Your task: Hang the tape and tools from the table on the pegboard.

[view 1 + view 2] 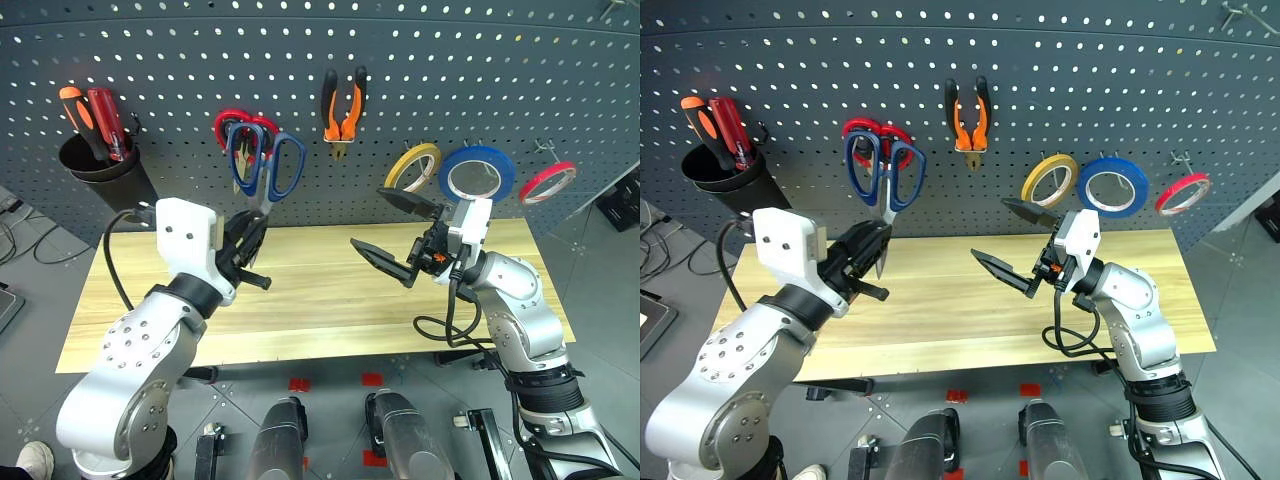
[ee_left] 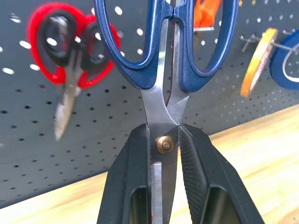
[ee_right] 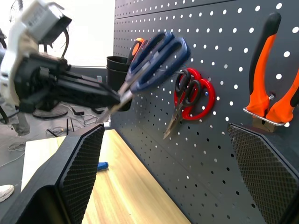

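The pegboard (image 1: pixel 420 60) spans the whole back of the scene, a dark grey panel of small holes. Below it runs the surface (image 1: pixel 310 320), pale wood planks, its middle bare between the two arms, with a small blue object (image 3: pixel 103 165) lying at its far end in the right wrist view.

On the board, the black cup (image 1: pixel 95 160) at the left end holds the orange and red screwdrivers (image 1: pixel 95 120). The red-handled scissors (image 1: pixel 232 122) hang next, then the pliers (image 1: pixel 343 105) on a hook higher up, and to the right in a row the yellow roll (image 1: pixel 413 166), the tape (image 1: pixel 477 173) and the red roll (image 1: pixel 547 182).

The steel scissors (image 1: pixel 266 165) stand handles up in front of the board, overlapping the red-handled pair. The left gripper (image 2: pixel 164 149) is clamped tight on their blades at the pivot, one finger on each side, handles rising above it.

The right gripper (image 1: pixel 396 232) hangs above the right half of the surface, its two fingers spread wide with nothing between them, just below the yellow roll and the tape and well apart from the scissors.
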